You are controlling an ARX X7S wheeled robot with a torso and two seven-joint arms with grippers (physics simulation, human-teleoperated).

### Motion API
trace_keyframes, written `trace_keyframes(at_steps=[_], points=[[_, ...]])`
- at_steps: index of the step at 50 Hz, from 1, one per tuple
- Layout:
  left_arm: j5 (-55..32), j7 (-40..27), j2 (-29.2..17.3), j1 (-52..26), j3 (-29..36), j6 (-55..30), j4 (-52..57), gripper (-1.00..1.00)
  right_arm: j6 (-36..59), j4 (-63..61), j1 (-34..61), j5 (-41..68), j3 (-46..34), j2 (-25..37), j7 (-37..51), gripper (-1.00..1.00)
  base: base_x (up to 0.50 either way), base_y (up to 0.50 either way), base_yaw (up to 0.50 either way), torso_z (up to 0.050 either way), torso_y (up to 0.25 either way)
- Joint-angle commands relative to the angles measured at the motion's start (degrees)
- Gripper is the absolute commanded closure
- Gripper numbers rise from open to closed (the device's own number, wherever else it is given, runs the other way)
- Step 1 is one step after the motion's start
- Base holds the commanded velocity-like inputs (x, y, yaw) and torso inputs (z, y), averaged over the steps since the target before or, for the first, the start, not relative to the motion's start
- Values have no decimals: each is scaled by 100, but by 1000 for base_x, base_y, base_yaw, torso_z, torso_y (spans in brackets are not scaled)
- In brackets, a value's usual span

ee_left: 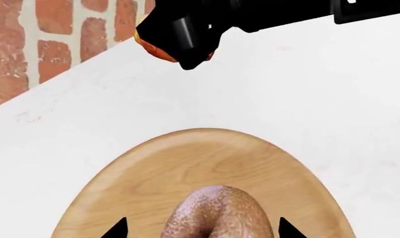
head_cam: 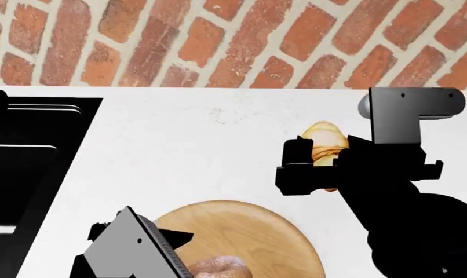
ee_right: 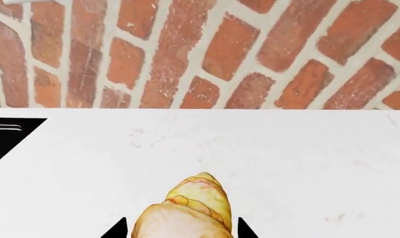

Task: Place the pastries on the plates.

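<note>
Wooden plate [head_cam: 241, 231]: left gripper [ee_left: 200, 232] straddling a browner pastry [ee_left: 217, 213] over it, grip uncertain; right gripper [ee_right: 178, 229] beyond its rim clasps golden croissant [head_cam: 324, 145], white plate unseen.

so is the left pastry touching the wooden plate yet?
Cannot tell. In the left wrist view the pastry overlaps the wooden plate between the left tool's fingertips, but no shadow or gap shows plainly.

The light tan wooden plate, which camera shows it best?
The left wrist view: the light tan wooden plate fills the lower frame, rim clear. The head view shows it partly hidden behind the left gripper. The right wrist view misses it.
</note>
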Motion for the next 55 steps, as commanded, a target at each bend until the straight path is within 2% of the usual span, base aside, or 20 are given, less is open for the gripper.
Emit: trace_keyframes(at_steps=[1,9,11,17,22,28,34,41,46,55], points=[[-272,-189,53,-76,-81,-64,67,-100,-71,41,-106,-46,-105,25,-68,100,0,0,0,0,0],[-875,-518,214,-224,-577,-334,39,-100,-101,49,-106,-14,-63,22,-57,100,0,0,0,0,0],[-1302,-789,316,-308,-920,-514,7,-100,-100,45,-119,-4,-54,27,-53,100,0,0,0,0,0],[-2445,-1625,344,-521,-1355,-612,-99,-100,-103,55,-88,9,-52,39,-41,100,0,0,0,0,0],[-3133,-2198,139,-760,-1677,-380,-222,-100,-372,-220,-193,26,-41,120,-158,100,0,0,0,0,0],[-2418,-1669,-469,-127,-2193,83,-126,-100,-465,-744,-333,167,398,277,-84,100,0,0,0,0,0],[-2162,-1497,-993,-166,-2551,272,-263,-100,-631,-1166,-612,316,709,470,-213,100,0,0,0,0,0],[-1308,-1385,-1177,-102,-2752,813,-703,-100,-875,-1784,-1108,319,807,799,-389,100,0,0,0,0,0],[-1243,-1733,-1283,-209,-2991,793,-983,-100,-864,-2183,-1368,412,1049,990,-392,100,0,0,0,0,2],[-1137,-1652,-1425,-217,-2922,890,-981,-100,-497,-2674,-1513,712,1375,1137,-224,100,0,52,0,0,0]])
